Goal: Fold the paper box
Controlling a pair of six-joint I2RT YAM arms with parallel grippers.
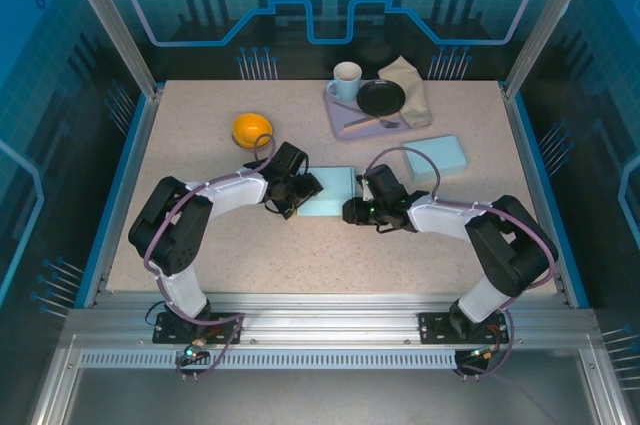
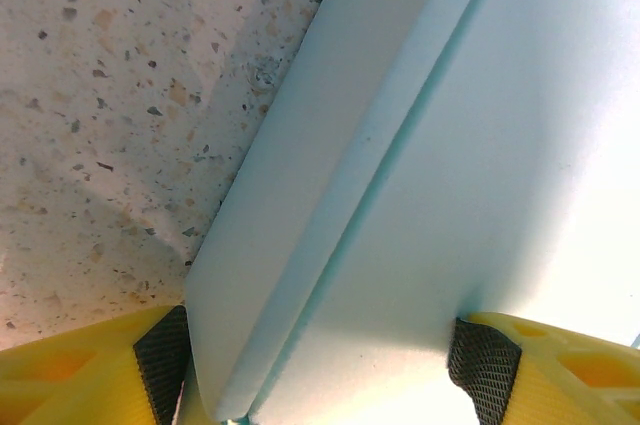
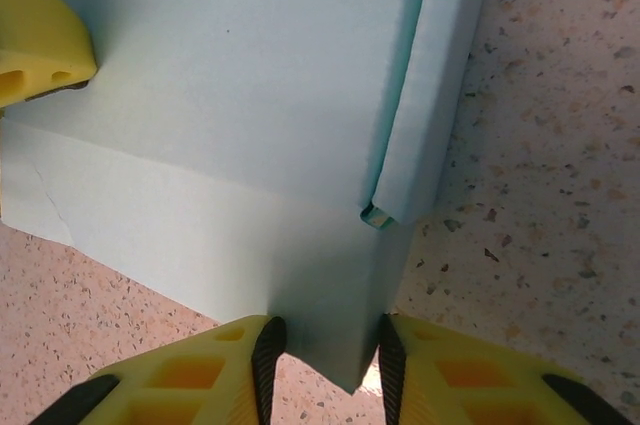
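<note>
Speckled tabletop (image 1: 300,260), pale-blue paper box (image 1: 335,185) part-folded, L gripper (image 2: 320,365) & R gripper (image 3: 325,355) both clamped on it

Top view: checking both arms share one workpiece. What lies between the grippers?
The paper box, between left gripper and right gripper, in the top view.

A speckled beige table (image 1: 200,235) carries several bystanders. An orange bowl (image 1: 252,129) sits alone toward the far left. At the far edge lies a lavender tray (image 1: 338,115), with a light-blue mug (image 1: 346,81) upright at its left end, a black plate (image 1: 381,98) beside the mug, and a spoon (image 1: 372,123) along its near side. A folded beige napkin (image 1: 412,85) rests at the tray's right end, touching the plate.
</note>
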